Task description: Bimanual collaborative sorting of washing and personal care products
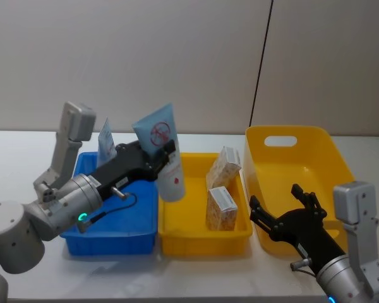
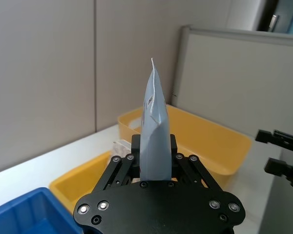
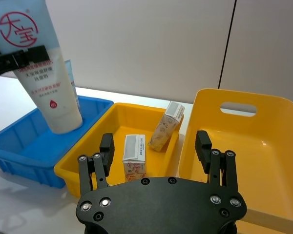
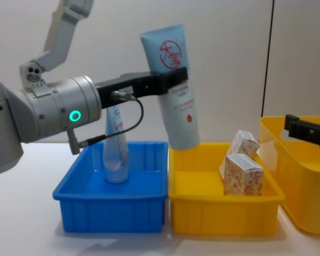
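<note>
middle of the tall tube (image 4: 181, 117) was tucked behind my left gripper (image 4: 176, 77), its top chopped off in right wrist view, smaller tube (image 1: 105, 142) sat half behind my left arm (image 1: 123, 169), carton (image 1: 220, 208) print too tiny to read, right gripper (image 4: 296, 127) ran off chest view's edge

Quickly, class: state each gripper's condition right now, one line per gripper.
Left gripper: shut on the tall pale-blue tube, cap end down.
Right gripper: open, holding nothing, near the large yellow bin.
</note>
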